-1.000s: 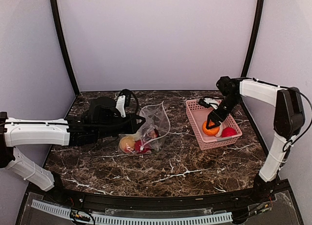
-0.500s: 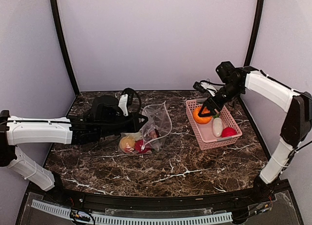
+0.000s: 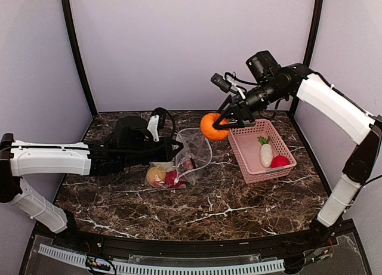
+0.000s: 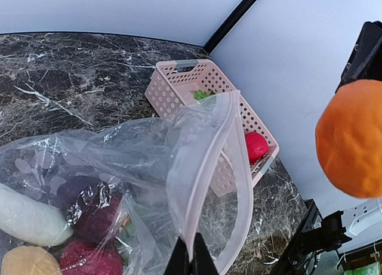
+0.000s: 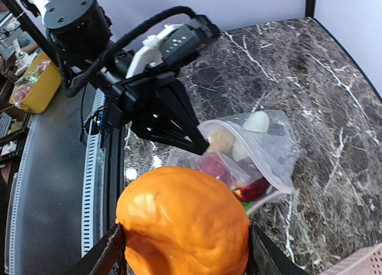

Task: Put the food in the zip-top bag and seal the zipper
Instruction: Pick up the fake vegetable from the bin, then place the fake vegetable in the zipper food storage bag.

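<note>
My right gripper [image 3: 218, 123] is shut on the orange round food [image 3: 212, 126], holding it in the air just above and right of the zip-top bag's open mouth; it fills the lower middle of the right wrist view [image 5: 185, 224]. My left gripper [image 4: 191, 260] is shut on the bag's pinkish-white zipper strip [image 4: 203, 185] and holds the mouth of the clear bag [image 3: 190, 153] up and open. Inside the bag lie a yellowish-tan fruit [image 3: 156, 176], red and maroon pieces [image 3: 173, 179] and a white oblong one [image 4: 30, 215].
The pink slotted basket [image 3: 239, 148] stands at the right, holding a white oblong vegetable [image 3: 266, 155] and a red round fruit [image 3: 280, 161]. Black frame posts stand at the back corners. The table's dark front rail runs along the near edge.
My right gripper lifted the orange food out of the pink basket and carried it up and left to above the bag's mouth. My left gripper kept hold of the bag rim.
</note>
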